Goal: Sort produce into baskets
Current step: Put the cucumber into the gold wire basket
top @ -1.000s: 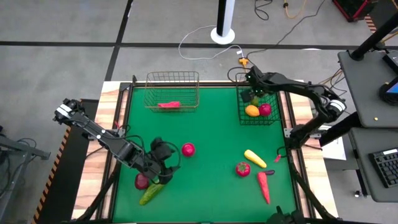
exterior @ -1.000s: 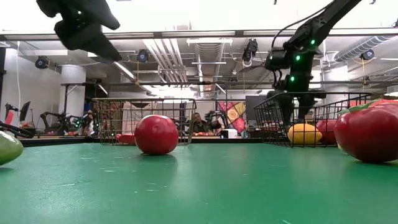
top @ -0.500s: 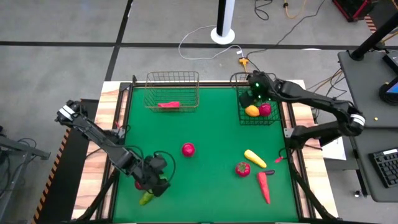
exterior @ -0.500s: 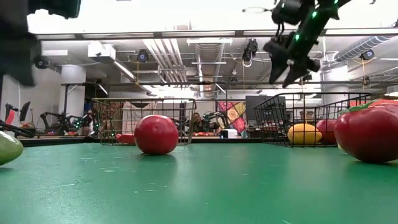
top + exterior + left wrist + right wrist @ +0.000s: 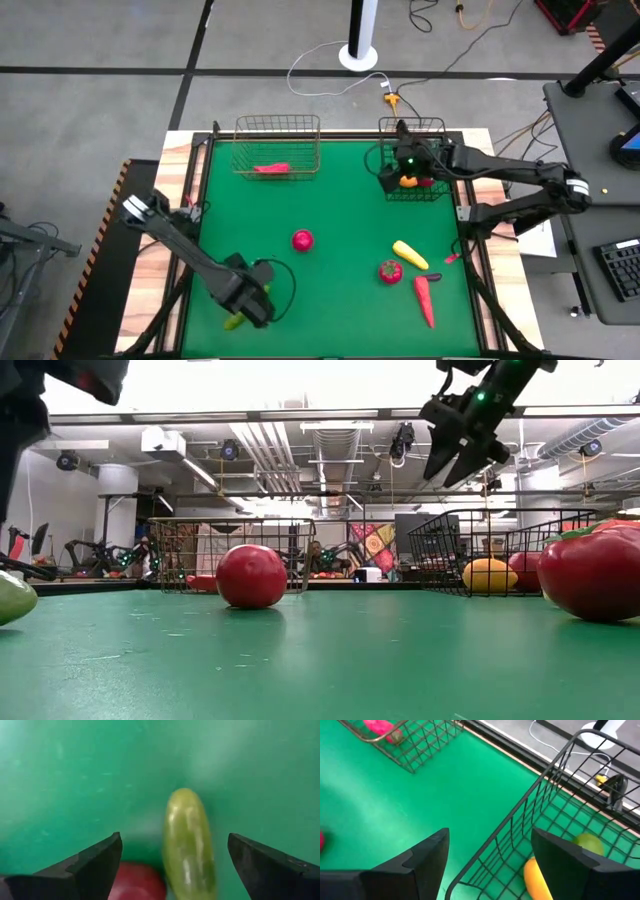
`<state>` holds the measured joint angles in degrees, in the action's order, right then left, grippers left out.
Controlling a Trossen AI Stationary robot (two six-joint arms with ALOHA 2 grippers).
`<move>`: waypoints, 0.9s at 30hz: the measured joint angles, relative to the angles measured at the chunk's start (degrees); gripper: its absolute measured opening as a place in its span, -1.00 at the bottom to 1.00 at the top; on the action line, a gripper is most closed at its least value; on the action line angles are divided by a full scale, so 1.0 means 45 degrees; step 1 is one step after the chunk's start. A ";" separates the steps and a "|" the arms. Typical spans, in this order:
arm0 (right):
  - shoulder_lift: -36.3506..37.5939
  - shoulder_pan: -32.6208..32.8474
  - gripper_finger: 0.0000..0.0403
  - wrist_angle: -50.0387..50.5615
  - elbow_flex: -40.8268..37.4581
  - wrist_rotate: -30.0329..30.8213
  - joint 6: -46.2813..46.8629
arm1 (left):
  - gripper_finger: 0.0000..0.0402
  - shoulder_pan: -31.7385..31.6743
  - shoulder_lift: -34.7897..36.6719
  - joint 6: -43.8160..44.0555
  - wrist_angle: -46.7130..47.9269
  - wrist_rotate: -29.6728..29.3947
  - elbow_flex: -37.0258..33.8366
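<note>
Fingers (image 5: 90, 865) of the left gripper (image 5: 170, 870) are standing wide apart over the green cucumber (image 5: 189, 845), holding nothing; the cucumber is lying flat on the counter (image 5: 340, 220) between them, with a dark-red fruit (image 5: 136, 881) touching its side. That spread is probably there to straddle the cucumber for a pick. On the high view this gripper is sitting at about seven o'clock.

Over at two o'clock, the right gripper (image 5: 490, 870) is hanging with its fingers (image 5: 420, 860) parted and empty, straddling the rim of the black basket (image 5: 540, 795), where a yellow lemon (image 5: 537, 877) and a lime (image 5: 587, 842) are resting. The tan basket (image 5: 277, 146) at eleven o'clock is holding one red piece (image 5: 272, 168). Near the middle a red round fruit (image 5: 302, 240) is waiting, and around four o'clock a long yellow piece (image 5: 410, 254), a red fruit (image 5: 391, 271) and a red chili (image 5: 425, 300) are lying unsorted.
</note>
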<state>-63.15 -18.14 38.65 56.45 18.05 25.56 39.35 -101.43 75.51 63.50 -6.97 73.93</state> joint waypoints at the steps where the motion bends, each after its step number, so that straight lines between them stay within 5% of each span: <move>1: -0.0064 0.0044 0.34 0.0000 0.0000 0.0016 0.0000 | 0.71 0.0000 -0.0179 -0.0023 -0.0170 0.0099 0.0029; 17: -0.0599 0.0289 0.35 -0.0058 0.0000 0.0018 0.0090 | 0.70 -0.0081 -0.1825 -0.0010 -0.0898 0.0343 -0.0167; 27: -0.0599 0.0294 0.29 -0.0049 0.0000 0.0015 0.0078 | 0.37 -0.0126 -0.2268 -0.0292 -0.1141 0.0373 -0.0101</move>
<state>-65.84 -16.82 38.44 56.45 18.12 25.91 38.79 -111.63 74.19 58.36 -5.29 73.47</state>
